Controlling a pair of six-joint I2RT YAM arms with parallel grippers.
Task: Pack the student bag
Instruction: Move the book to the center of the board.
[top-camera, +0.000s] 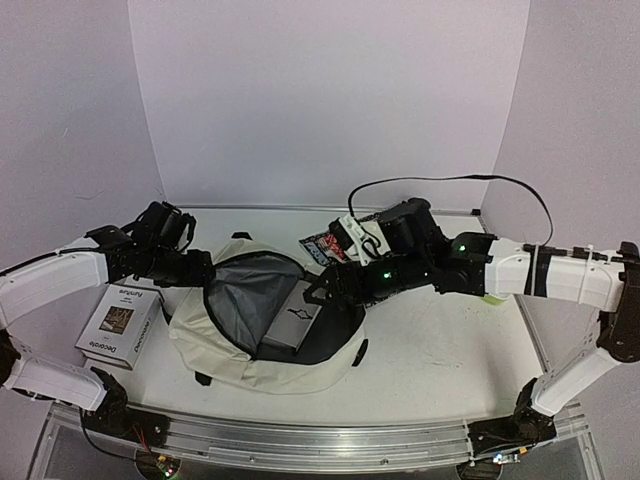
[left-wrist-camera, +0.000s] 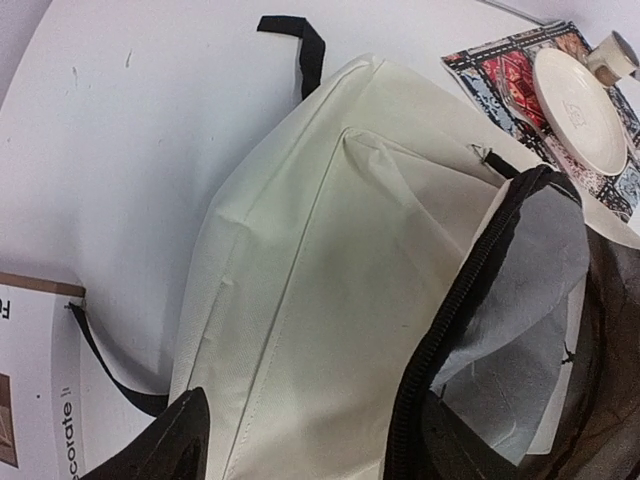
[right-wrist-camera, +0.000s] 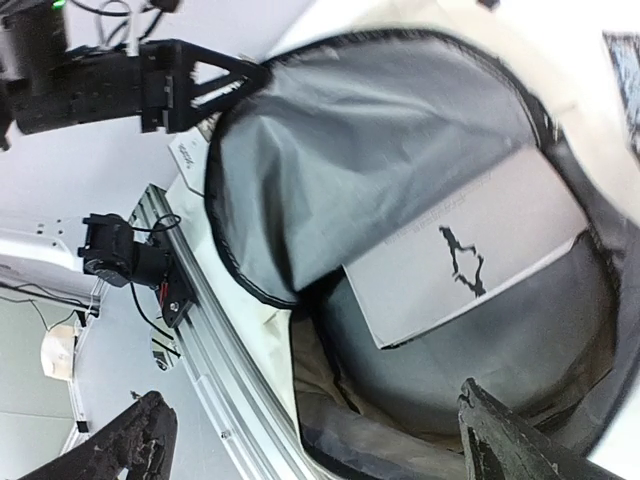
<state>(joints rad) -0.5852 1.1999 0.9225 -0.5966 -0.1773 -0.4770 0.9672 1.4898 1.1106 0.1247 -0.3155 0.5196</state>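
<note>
Jaws of the right gripper (right-wrist-camera: 310, 400) stand wide apart with nothing between them, poised over the open mouth of the student bag (top-camera: 250, 365). Those of the left gripper (top-camera: 205, 270) appear parted too, straddling the bag's left rim at the black zip (left-wrist-camera: 470, 290), though the wrist view shows only one finger clearly, so I would not swear to it.

The bag lies flat near the middle of the counter (top-camera: 430, 340), a little toward its left and near edges, with its mouth gaping upward. A grey book (top-camera: 293, 325) lies inside against the grey lining. A boxed book marked "Decorate" (top-camera: 120, 322) waits at the counter's left edge, just beside the bag. A patterned mat or magazine (left-wrist-camera: 490, 65) with a pale plate (left-wrist-camera: 580, 105) on it lies toward the far edge.

The step looks like clearing out of the bag to fetch the next item. To do it well, the right arm should rise straight up before swinging away, so neither finger snags the zip. The left should keep the rim from flopping shut, since the fabric is soft and will likely sag.
</note>
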